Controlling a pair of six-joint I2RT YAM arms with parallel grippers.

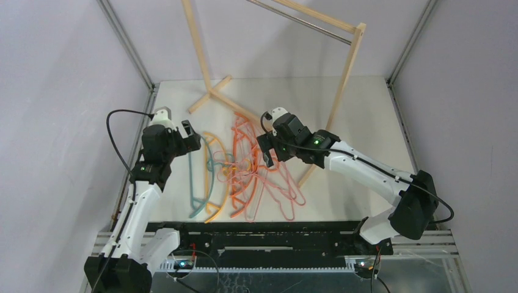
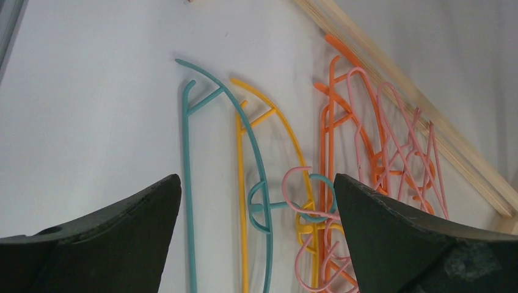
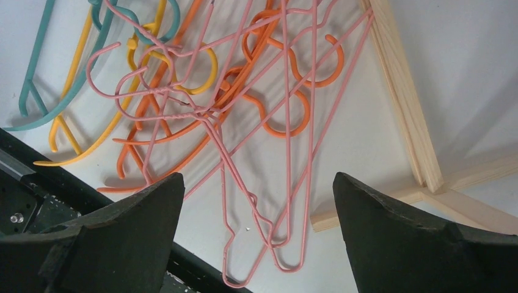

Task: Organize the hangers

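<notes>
The hangers lie flat in a tangled pile on the white table. In the left wrist view a teal hanger and a yellow one lie side by side. Orange ones and a thin pink wire hook lie to their right, hooks interlocked. My left gripper hovers open above the teal and yellow pair and holds nothing. My right gripper hovers open above the pink wire hangers and orange hooks.
A pale wooden rack with a metal rod stands behind the pile. Its foot runs along the pile's right side. A black rail borders the table's near edge. Grey walls close in both sides.
</notes>
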